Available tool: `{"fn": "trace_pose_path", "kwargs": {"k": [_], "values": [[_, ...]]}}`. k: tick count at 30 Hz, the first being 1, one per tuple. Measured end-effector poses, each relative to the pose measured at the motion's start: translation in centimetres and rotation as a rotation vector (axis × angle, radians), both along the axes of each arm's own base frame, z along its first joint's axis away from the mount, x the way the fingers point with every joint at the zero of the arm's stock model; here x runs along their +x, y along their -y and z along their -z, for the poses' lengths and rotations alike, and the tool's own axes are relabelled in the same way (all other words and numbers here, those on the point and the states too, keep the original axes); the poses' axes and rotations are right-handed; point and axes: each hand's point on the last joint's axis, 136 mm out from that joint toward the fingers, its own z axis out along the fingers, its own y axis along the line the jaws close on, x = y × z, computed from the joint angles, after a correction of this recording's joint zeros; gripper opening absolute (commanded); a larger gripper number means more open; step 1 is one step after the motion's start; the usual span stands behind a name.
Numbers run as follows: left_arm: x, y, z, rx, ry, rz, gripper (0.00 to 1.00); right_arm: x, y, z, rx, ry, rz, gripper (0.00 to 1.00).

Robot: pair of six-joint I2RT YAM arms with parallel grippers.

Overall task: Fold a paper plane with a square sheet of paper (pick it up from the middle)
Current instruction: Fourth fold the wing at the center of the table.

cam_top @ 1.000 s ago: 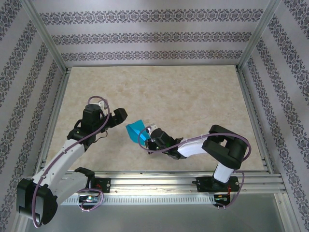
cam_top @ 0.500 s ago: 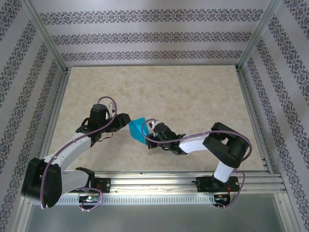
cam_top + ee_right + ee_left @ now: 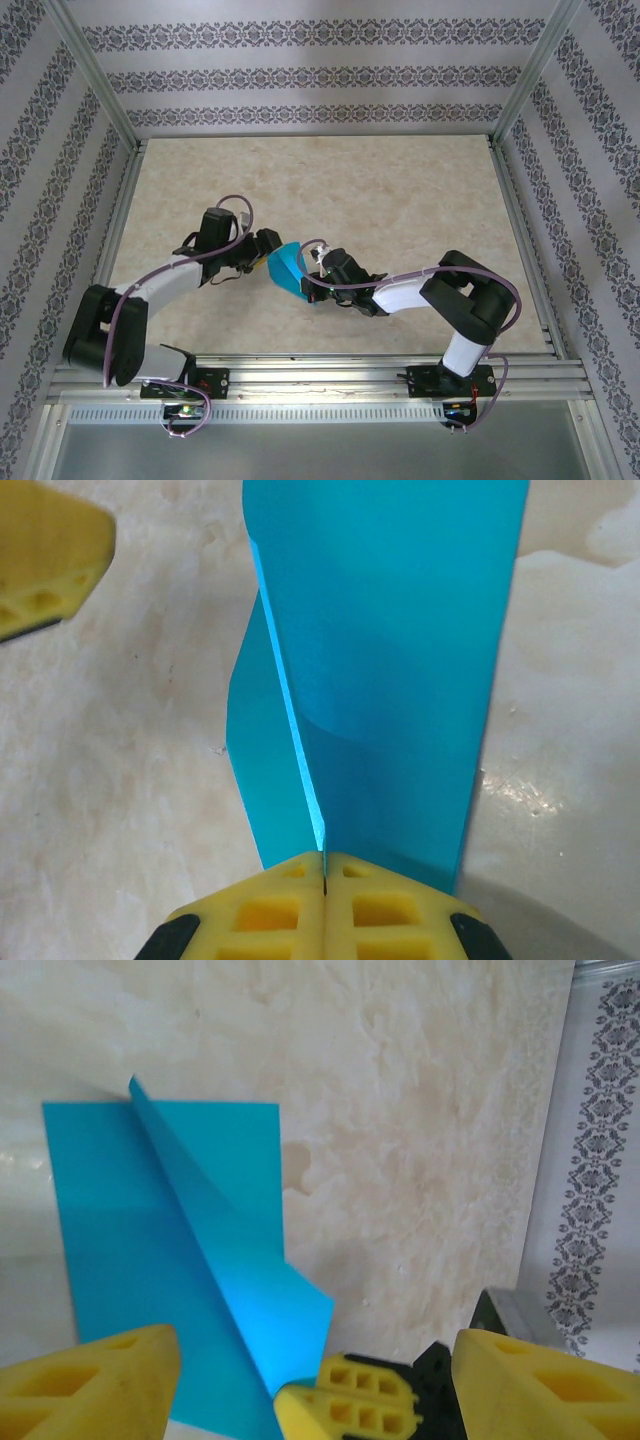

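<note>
The teal-blue sheet of paper [image 3: 286,267] is folded, with one flap standing up along a diagonal crease [image 3: 185,1215]. It rests low over the table between the two grippers. My right gripper [image 3: 323,861] is shut on the paper's near edge, its yellow fingers pressed together at the crease; the top view shows it [image 3: 316,272] on the sheet's right side. My left gripper [image 3: 310,1348] is open wide, its fingers [image 3: 85,1380] spread on either side of the paper's edge and not touching it. In the top view it [image 3: 266,247] sits just left of the sheet.
The beige marbled table [image 3: 380,200] stretches free behind and to both sides of the arms. Patterned walls and metal frame rails [image 3: 520,250] border it. The right gripper's finger [image 3: 350,1400] shows between my left fingers, and a left finger [image 3: 45,560] shows in the right wrist view's corner.
The left arm has swung right and closed in on the paper's left edge. The right gripper, still holding the paper, has shifted slightly right and away.
</note>
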Motion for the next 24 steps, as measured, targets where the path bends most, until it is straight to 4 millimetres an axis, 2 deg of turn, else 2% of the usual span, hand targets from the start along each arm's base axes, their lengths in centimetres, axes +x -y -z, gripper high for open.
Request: {"fn": "trace_pose_path", "kwargs": {"k": [6,15,17,24], "values": [[1.4,0.3,1.3,0.009,-0.101,-0.03,0.74,0.3,0.3,-0.8,-0.024,0.091,-0.028,0.01],[1.0,-0.2,3.3,0.039,-0.223,-0.075,0.7,-0.5,-0.4,-1.3,-0.082,0.236,-0.121,0.02],[1.2,-0.1,3.3,0.036,-0.23,-0.08,0.67,-0.9,-0.5,-1.1,-0.101,0.263,-0.148,0.03],[1.3,-0.1,3.2,0.029,-0.241,-0.092,0.43,-1.6,-0.8,-0.9,-0.152,0.353,-0.209,0.04]]}}
